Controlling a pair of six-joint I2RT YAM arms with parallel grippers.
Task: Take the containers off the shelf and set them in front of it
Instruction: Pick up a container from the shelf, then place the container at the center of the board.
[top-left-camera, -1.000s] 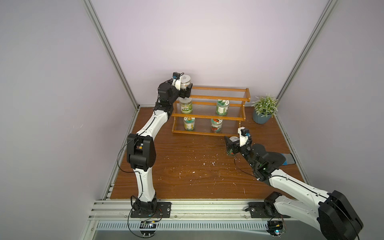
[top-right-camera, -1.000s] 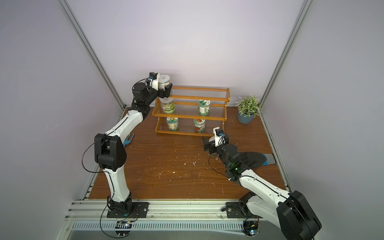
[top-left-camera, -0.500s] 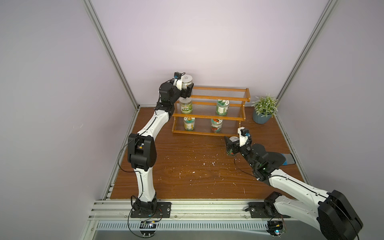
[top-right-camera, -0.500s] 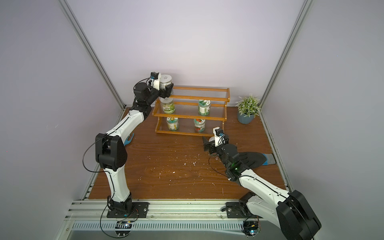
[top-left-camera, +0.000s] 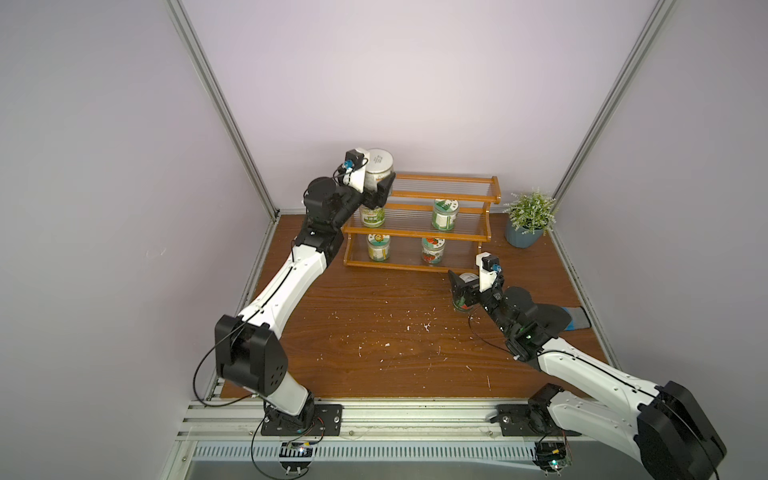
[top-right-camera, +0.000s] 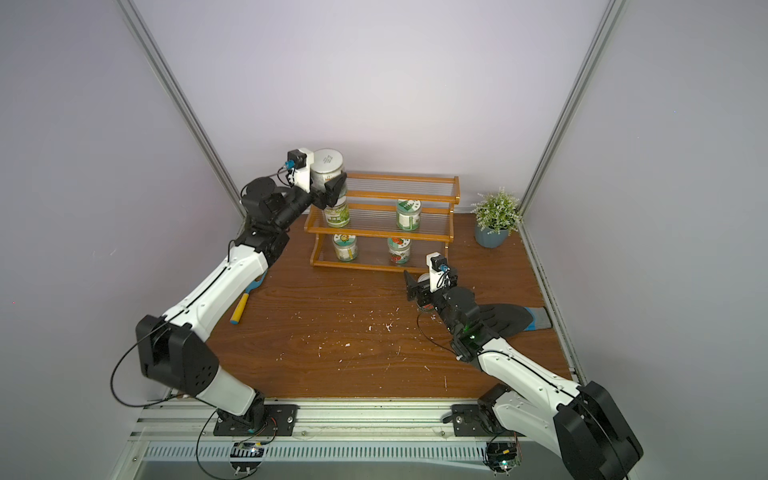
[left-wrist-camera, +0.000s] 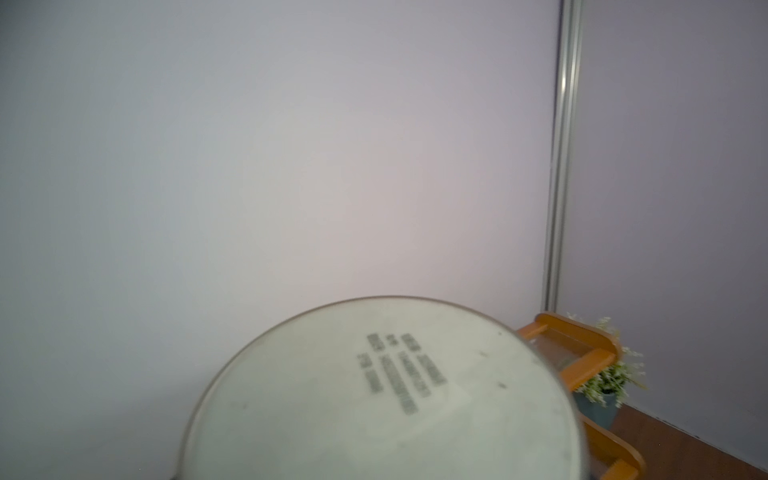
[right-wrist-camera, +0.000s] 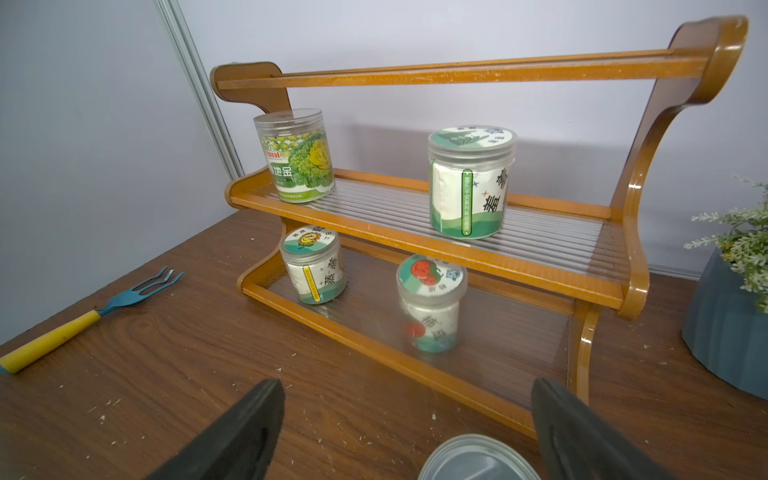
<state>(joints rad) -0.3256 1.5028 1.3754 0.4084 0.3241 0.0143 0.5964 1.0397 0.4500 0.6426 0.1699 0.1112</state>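
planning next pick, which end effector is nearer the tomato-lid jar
Right. Right end effector is low, just before the tomato-lid jar; left end effector is up at the top tier.

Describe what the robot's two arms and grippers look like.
The left arm and right arm have glossy white link shells, black joint housings and thin black cables looping outside. The left gripper and right gripper have black wedge-shaped fingers and a white mount carrying a small black camera with a blue fitting. A green light glows on the right arm.
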